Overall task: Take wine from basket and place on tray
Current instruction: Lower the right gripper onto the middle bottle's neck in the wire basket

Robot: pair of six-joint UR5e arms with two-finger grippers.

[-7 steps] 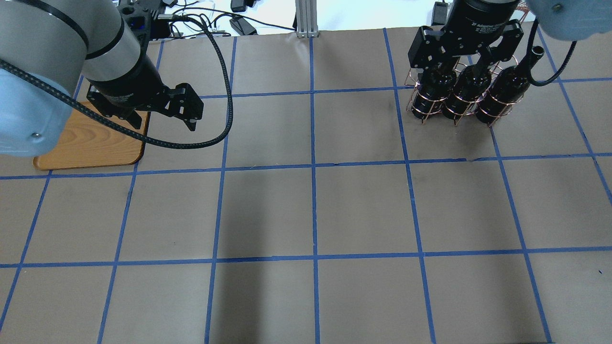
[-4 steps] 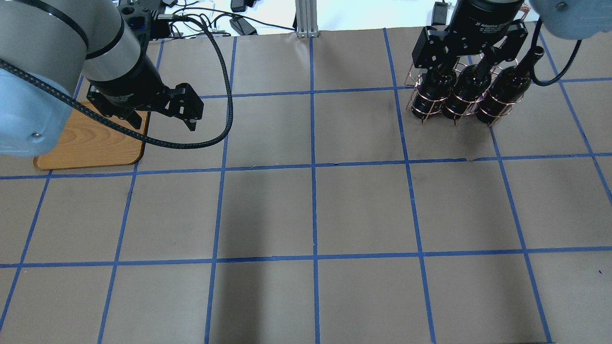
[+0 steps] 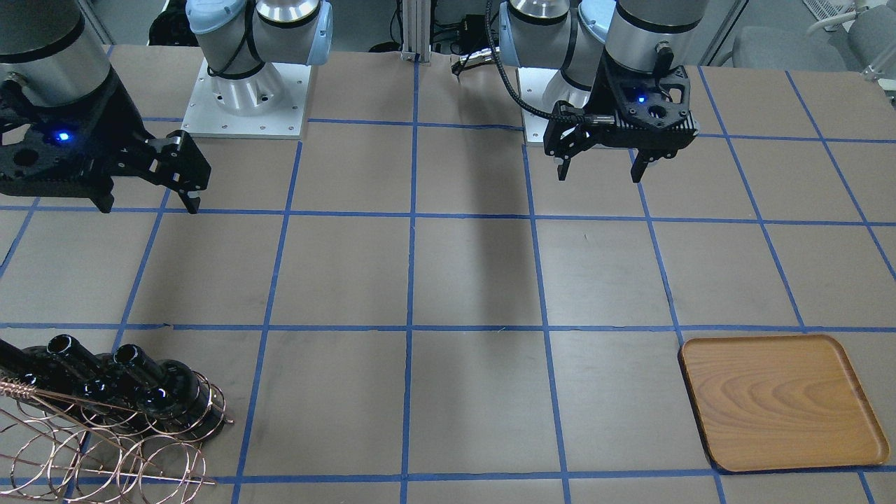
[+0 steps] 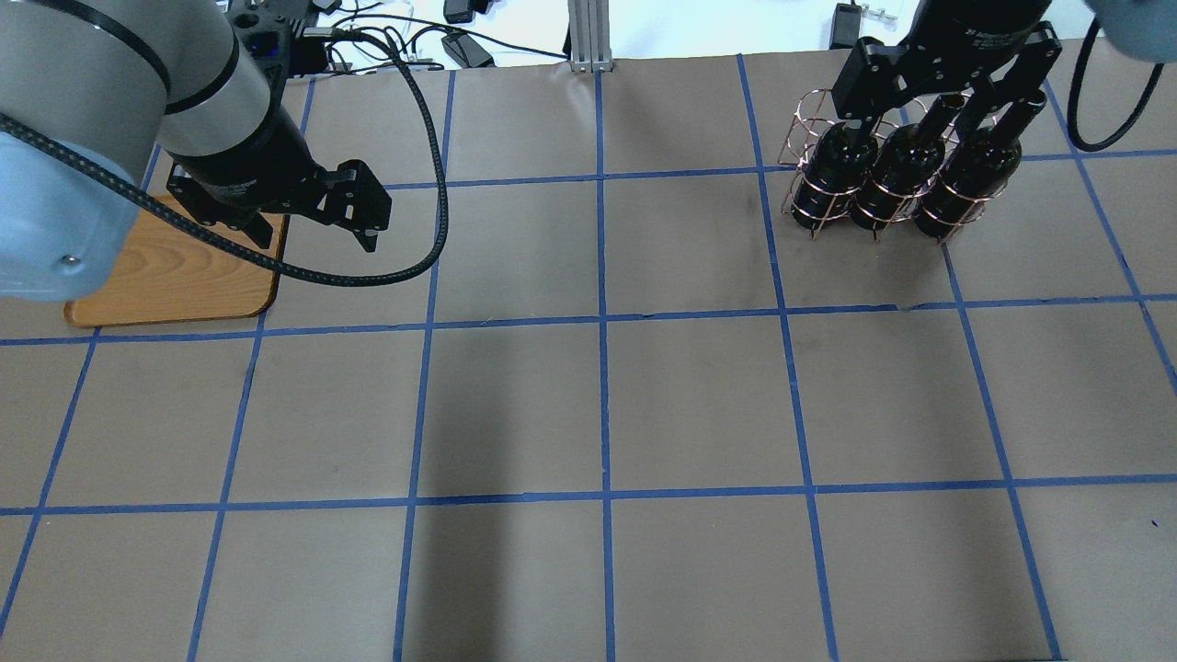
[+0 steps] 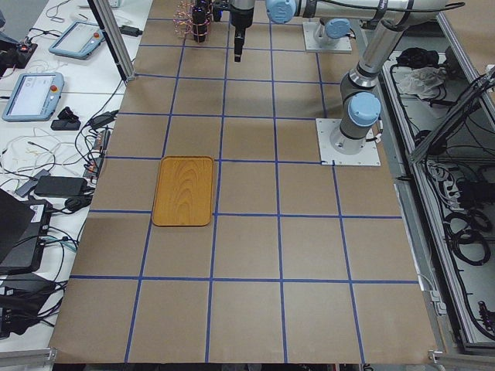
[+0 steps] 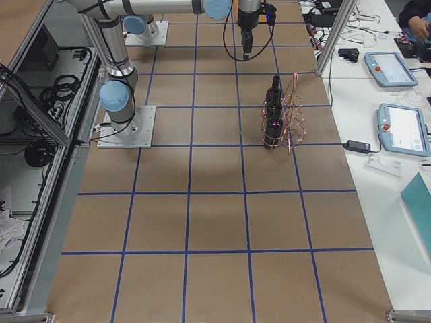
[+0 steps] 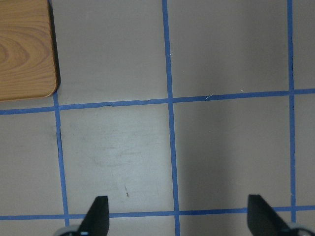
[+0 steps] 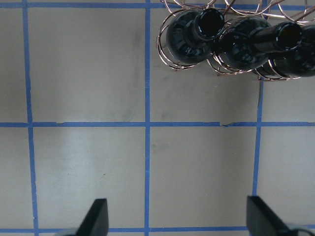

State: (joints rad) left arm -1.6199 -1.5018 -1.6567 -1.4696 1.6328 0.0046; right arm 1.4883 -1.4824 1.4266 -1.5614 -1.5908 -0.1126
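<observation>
Three black wine bottles [image 4: 887, 179] stand side by side in the copper wire basket [image 4: 802, 129] at the far right of the table. The wine [image 8: 197, 29] and the basket [image 8: 170, 59] lie at the top edge of the right wrist view. My right gripper [image 4: 938, 106] is open and empty, high above the table, off to the side of the bottles; its fingertips [image 8: 98, 216] touch nothing. The wooden tray [image 4: 175, 276] lies empty at the far left. My left gripper [image 4: 317, 230] is open and empty, hovering just past the tray's right edge, with the tray corner [image 7: 24, 49] at the top left of its wrist view.
The table [image 4: 598, 405] is covered in brown paper with a blue tape grid. The arm bases [image 3: 245, 98] stand at the robot's side. Cables and an aluminium post [image 4: 584, 37] lie beyond the far edge. Tablets and cables sit on side benches [image 5: 46, 85].
My right gripper has shifted up and right in the overhead view, uncovering more of the bottle necks and basket. It stays open. The left arm, bottles and tray have not moved.
</observation>
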